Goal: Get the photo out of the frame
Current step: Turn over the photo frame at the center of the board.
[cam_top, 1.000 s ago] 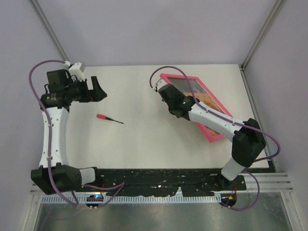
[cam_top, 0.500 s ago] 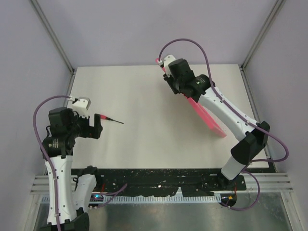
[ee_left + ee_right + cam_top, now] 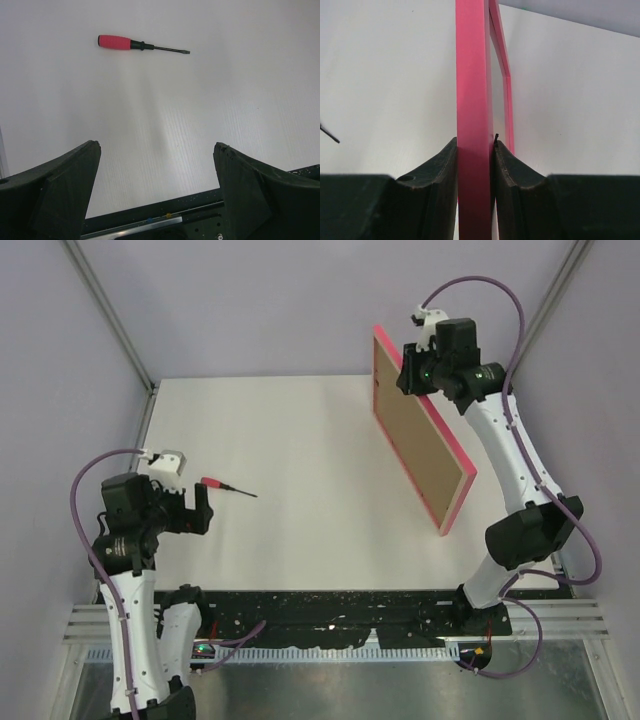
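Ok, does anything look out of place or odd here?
The frame stands out: the right fingers pinch it up on edge, brown backing board showing. A red-handled screwdriver lies loose on the table. No damage visible.

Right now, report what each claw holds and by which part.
Right claw: the pink frame, pinched across the thickness of its raised edge. Left claw: nothing; it stands open above the table, short of the screwdriver.
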